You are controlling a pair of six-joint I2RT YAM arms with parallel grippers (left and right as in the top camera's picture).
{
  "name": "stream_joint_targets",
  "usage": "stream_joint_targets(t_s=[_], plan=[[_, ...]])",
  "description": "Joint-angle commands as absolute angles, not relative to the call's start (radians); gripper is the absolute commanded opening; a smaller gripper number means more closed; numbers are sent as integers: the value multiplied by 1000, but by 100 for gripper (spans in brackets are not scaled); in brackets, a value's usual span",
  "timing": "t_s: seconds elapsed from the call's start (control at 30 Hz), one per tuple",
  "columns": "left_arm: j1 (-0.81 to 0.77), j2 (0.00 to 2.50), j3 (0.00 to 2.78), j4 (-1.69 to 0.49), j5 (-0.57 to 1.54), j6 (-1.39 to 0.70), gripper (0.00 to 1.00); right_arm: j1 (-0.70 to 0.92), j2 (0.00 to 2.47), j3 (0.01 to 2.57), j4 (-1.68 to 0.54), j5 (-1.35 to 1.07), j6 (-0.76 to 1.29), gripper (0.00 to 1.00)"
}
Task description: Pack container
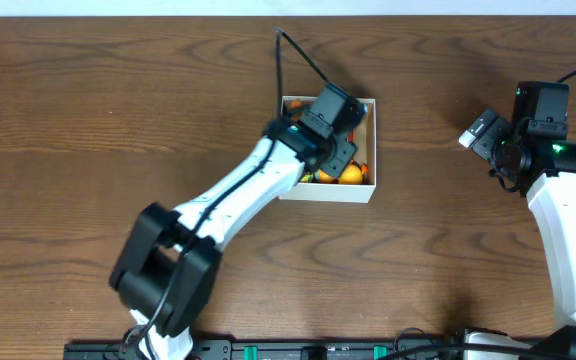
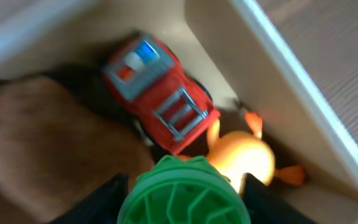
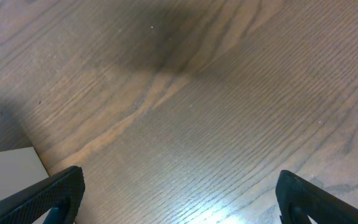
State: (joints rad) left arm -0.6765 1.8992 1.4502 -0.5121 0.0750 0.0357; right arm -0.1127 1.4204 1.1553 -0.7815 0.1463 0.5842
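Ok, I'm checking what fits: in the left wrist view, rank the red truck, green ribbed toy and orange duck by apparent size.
Largest, too close to rank: red truck and green ribbed toy, which is nearest the camera and cropped.
Smallest: orange duck, partly hidden.

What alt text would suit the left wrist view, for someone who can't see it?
A round green ribbed plastic toy, being released by the left gripper, is over the white-walled, tan-lined container. Below lie a red toy fire truck, a yellow-orange rubber duck and a blurred brown shape.
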Motion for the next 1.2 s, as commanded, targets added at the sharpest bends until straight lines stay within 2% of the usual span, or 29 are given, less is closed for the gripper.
stream_joint_targets(t_s=[0.0, 0.27, 0.37, 0.6, 0.83, 1.17], plan=[[-678, 1861, 1463, -501, 67, 25, 98, -118, 1427, 1155, -780, 150, 579, 99], [-669, 1675, 1468, -504, 48, 26, 98, -118, 1427, 1155, -780, 150, 579, 99], [-669, 1589, 1468, -524, -80, 26, 98, -118, 1427, 1155, -780, 150, 579, 99], [-669, 1382, 1468, -741, -370, 26, 98, -118, 1427, 1155, -780, 150, 579, 99], [-669, 1219, 1468, -888, -386, 85, 98, -118, 1427, 1155, -780, 150, 579, 99], [-668, 904, 1459, -940, -395, 60, 98, -118, 1427, 1155, -780, 150, 579, 99]])
